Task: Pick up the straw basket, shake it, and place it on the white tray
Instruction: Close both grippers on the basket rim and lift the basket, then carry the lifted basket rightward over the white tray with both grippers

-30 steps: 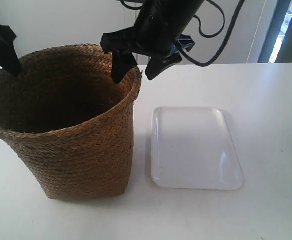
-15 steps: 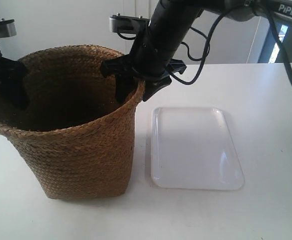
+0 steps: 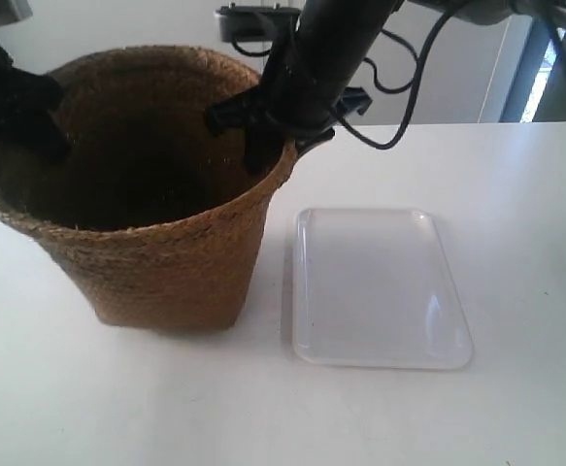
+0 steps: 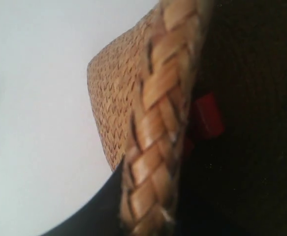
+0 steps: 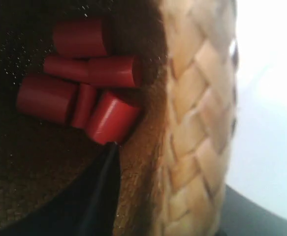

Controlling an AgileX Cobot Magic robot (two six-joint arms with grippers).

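Left pincer (image 4: 150,196) and right pincer (image 5: 182,191) each grip the basket (image 3: 156,262) rim. Tray (image 3: 380,286) lies just beside it on the bench (image 3: 516,184).

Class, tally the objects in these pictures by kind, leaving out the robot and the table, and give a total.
basket: 1
tray: 1
red cylinders: 6 visible inside the basket in the right wrist view; more may be hidden
Total: 8
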